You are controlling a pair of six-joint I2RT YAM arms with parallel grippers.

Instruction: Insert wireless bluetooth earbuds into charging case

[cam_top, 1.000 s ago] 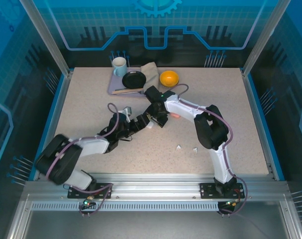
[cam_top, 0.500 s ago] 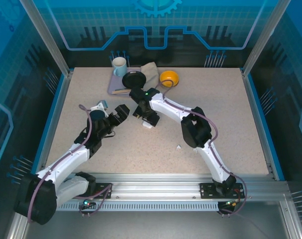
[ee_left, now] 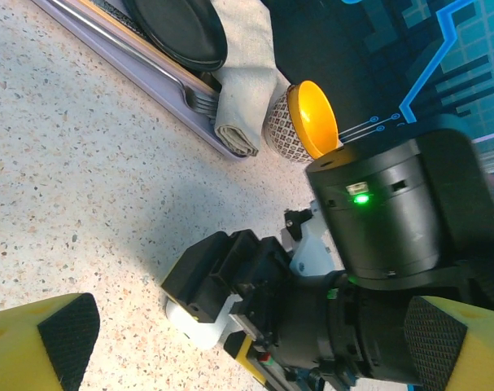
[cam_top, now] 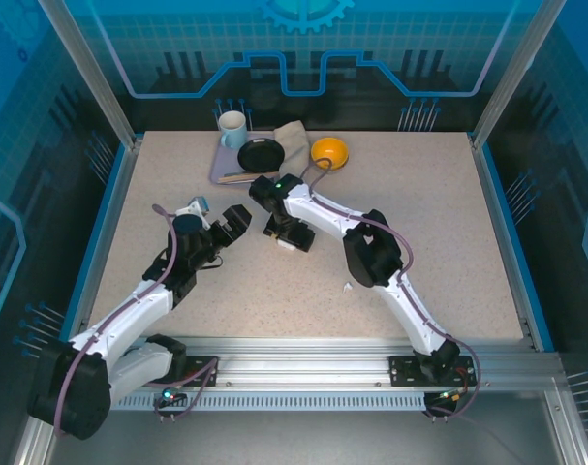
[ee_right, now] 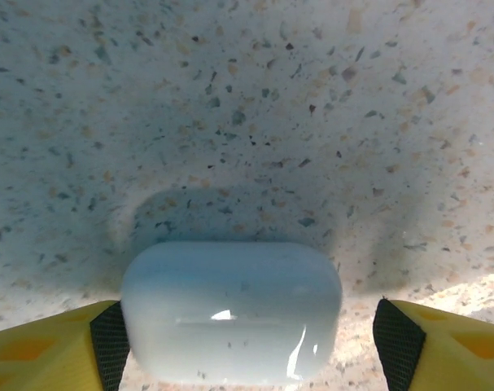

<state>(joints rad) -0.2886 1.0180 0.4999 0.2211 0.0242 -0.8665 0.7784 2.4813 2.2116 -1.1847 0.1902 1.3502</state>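
A white earbud (cam_top: 349, 287) lies loose on the table (cam_top: 448, 213), well off from the white case (ee_right: 230, 314) on its near right side, tucked against the right arm. The case sits flat on the speckled top, lid down. Behind the case are a tray (ee_left: 108, 50) carrying a black plate (ee_left: 178, 32) and a fork (ee_left: 196, 96), then a folded cloth (ee_left: 243, 73), an orange bowl (ee_left: 312, 122) and a mug (cam_top: 232, 126) at the tray's far corner. The right gripper (ee_right: 247, 346) is down over the case with its jaws apart, straddling it. One pad (ee_right: 108, 342) is against the case's end and the other stands clear. The left gripper (cam_top: 239, 219) hovers just left of the case, jaws spread wide, holding nothing.
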